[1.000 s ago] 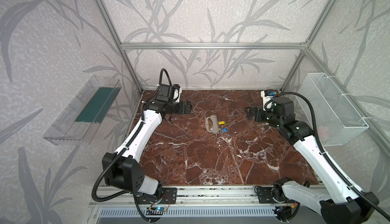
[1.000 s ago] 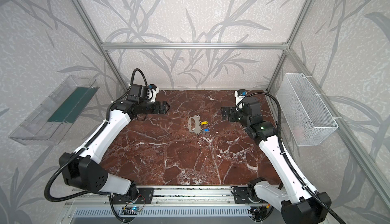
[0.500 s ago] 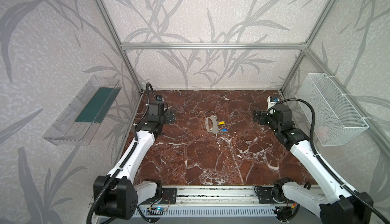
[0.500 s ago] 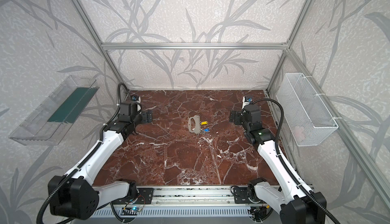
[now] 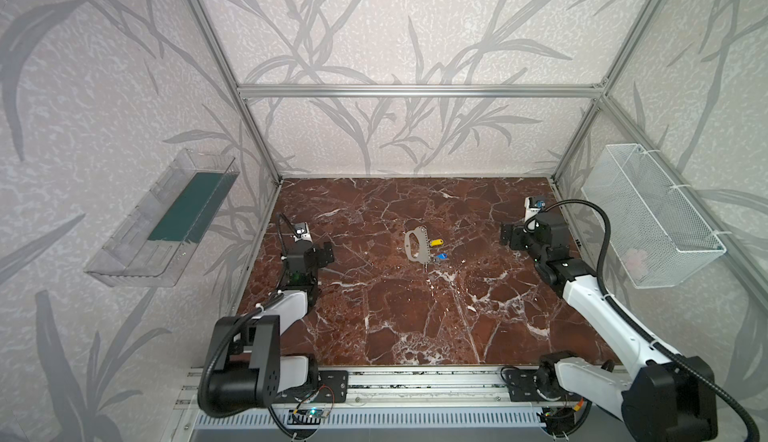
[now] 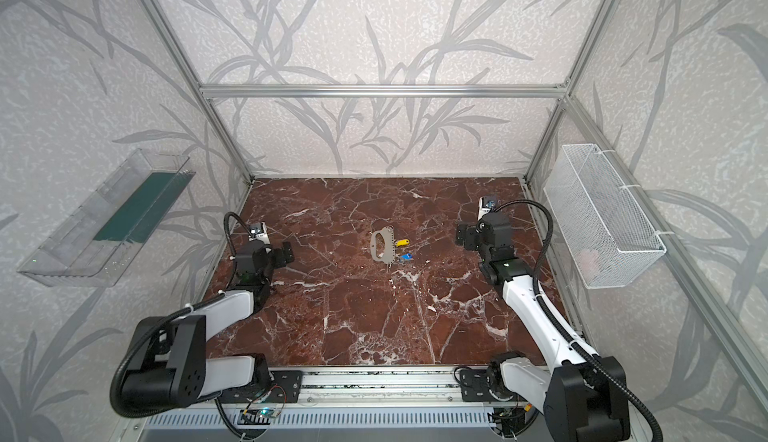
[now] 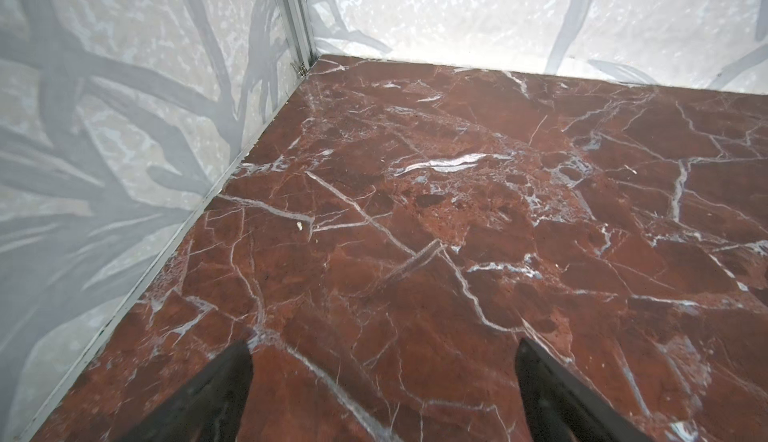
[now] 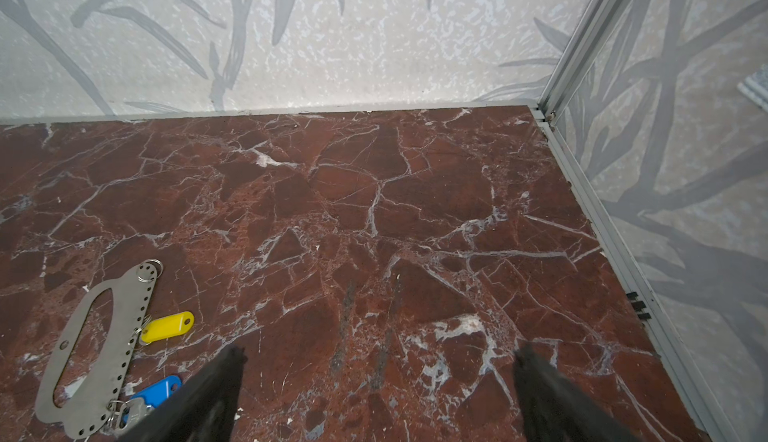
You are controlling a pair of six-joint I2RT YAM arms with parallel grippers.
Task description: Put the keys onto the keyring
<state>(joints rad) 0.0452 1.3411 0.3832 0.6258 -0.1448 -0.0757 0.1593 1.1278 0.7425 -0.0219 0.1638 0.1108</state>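
Keyring: flat, middle of worktop.
Yellow key, blue key: touching its holed edge.
Left gripper: jaws apart, empty, near left edge.
Right gripper: likewise, near right edge.

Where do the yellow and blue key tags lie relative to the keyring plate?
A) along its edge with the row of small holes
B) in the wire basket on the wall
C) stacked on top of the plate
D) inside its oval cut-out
A: in the right wrist view the yellow tag and the blue tag lie on the table next to the holed edge of the keyring plate, outside its cut-out.
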